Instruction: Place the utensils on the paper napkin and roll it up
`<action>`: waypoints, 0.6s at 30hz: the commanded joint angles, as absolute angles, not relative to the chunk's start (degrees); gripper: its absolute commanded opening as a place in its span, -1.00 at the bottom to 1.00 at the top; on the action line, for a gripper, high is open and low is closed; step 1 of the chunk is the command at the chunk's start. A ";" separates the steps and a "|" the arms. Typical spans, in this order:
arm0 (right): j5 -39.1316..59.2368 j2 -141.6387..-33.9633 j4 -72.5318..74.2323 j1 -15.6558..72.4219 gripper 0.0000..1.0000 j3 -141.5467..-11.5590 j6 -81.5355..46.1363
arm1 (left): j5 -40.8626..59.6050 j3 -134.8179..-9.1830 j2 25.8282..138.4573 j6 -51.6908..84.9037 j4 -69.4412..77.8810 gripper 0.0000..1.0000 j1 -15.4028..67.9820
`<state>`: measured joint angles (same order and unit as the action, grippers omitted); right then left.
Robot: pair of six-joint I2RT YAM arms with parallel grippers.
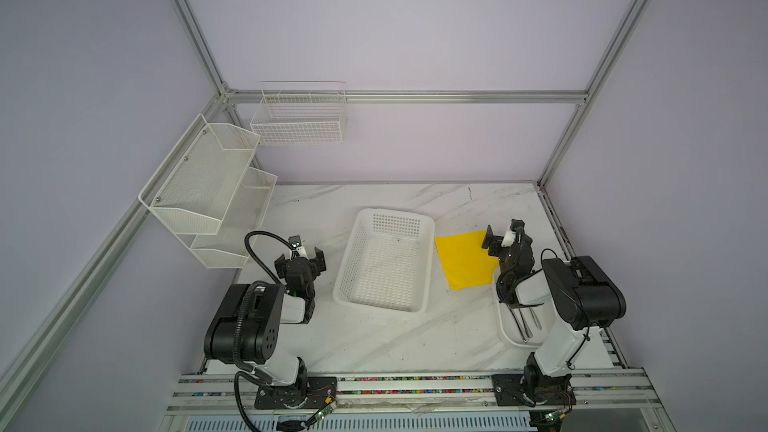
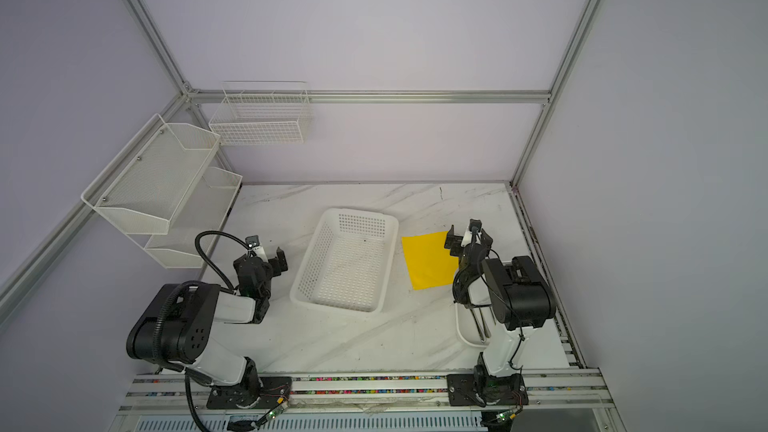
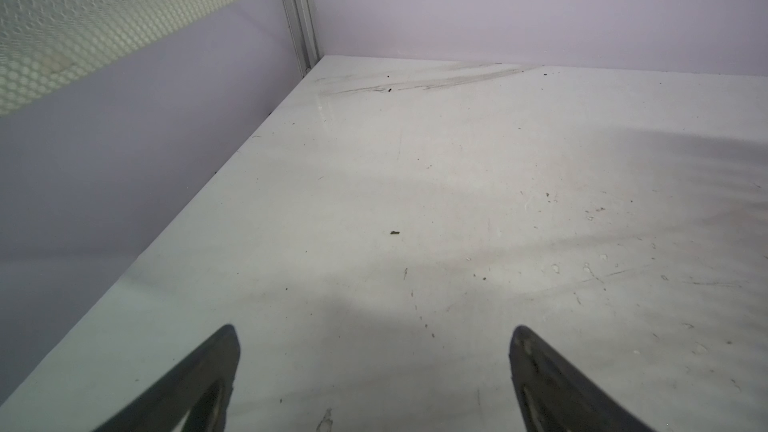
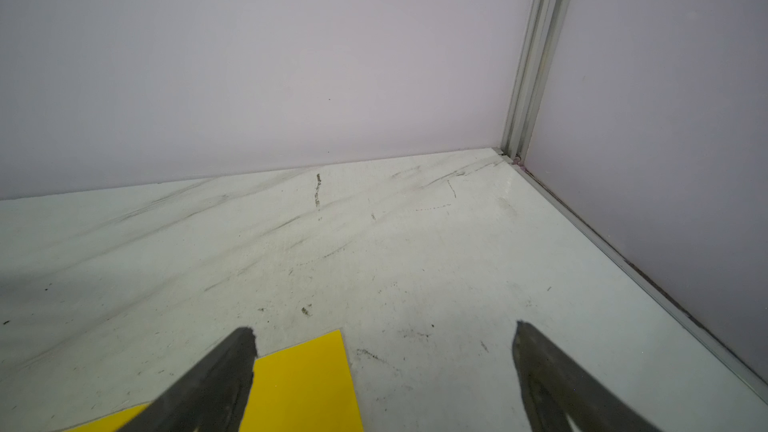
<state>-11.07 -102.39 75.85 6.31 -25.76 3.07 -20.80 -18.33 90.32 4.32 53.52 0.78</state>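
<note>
The yellow paper napkin (image 1: 463, 259) (image 2: 428, 261) lies flat on the marble table, right of the white basket. The utensils (image 1: 524, 324) (image 2: 482, 324) lie in a white tray (image 1: 501, 317) (image 2: 459, 326) at the near right, mostly hidden under the right arm, so I cannot tell them apart. My right gripper (image 1: 507, 238) (image 2: 469, 238) (image 4: 383, 328) hovers open over the napkin's far right corner (image 4: 303, 384), empty. My left gripper (image 1: 299, 260) (image 2: 262, 260) (image 3: 376, 330) stands open and empty over bare table, left of the basket.
A white perforated basket (image 1: 395, 213) (image 2: 361, 213) sits mid-table, empty. White mesh shelves (image 1: 208, 184) (image 3: 83, 14) hang on the left wall, and a wire basket (image 1: 299, 118) on the back wall. Walls close the table at left, back and right.
</note>
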 commanded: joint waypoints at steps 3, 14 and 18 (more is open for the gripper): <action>-10.72 -102.22 76.73 6.09 0.95 -26.72 3.09 | -21.40 -20.50 89.71 4.31 56.10 0.99 0.52; -9.43 -102.40 75.56 5.63 0.95 -27.20 1.78 | -21.35 -20.74 89.91 4.22 55.92 0.99 0.53; -8.88 -102.53 75.33 5.38 0.95 -27.42 1.51 | -21.13 -20.91 90.05 4.13 55.70 0.99 0.48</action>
<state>-9.74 -102.39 74.59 5.78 -26.46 1.93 -20.80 -18.33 90.32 4.29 53.49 0.78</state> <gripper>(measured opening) 0.974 0.996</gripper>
